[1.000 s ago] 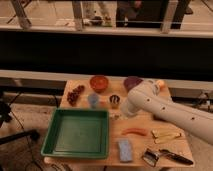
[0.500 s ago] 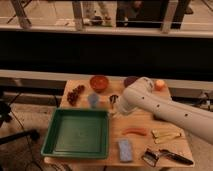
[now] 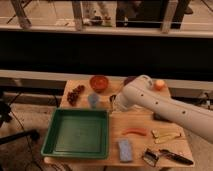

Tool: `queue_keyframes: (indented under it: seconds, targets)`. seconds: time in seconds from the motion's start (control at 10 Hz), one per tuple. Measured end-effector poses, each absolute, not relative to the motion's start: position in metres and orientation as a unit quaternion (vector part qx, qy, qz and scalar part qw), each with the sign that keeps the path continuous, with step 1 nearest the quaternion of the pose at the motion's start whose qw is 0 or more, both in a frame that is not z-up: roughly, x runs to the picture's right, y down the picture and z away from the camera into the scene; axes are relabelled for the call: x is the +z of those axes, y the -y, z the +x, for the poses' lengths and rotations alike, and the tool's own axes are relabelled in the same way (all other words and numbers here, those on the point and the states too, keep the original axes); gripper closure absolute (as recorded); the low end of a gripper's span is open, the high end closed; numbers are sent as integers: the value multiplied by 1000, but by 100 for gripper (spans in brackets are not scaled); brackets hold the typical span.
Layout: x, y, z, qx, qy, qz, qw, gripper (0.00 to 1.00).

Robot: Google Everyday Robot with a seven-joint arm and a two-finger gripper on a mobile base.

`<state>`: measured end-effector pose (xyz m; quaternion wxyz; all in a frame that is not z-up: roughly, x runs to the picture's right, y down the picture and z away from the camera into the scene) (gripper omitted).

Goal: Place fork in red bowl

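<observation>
At the middle of the table (image 3: 136,118), just below the red bowl (image 3: 99,82), the gripper (image 3: 113,103) hangs, its opening impossible to tell, while the pale fork (image 3: 165,135) apparently lies well apart toward the right edge: probably light, stiff and slippery, best pinched across its slim handle.

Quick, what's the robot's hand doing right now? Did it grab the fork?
Gripper: near the table's middle, below the red bowl; whether it holds anything cannot be told.

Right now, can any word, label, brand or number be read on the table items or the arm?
None can be read.
Red bowl, green tray, blue sponge: no print shows.
Gripper, near the table's middle behind the tray: no marking shows.
</observation>
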<state>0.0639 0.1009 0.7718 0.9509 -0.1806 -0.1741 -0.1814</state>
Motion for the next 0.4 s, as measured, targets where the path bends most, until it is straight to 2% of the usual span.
queue_keyframes:
  seconds: [0.4]
  targets:
    - [782, -92, 49, -198, 172, -174, 949, 100]
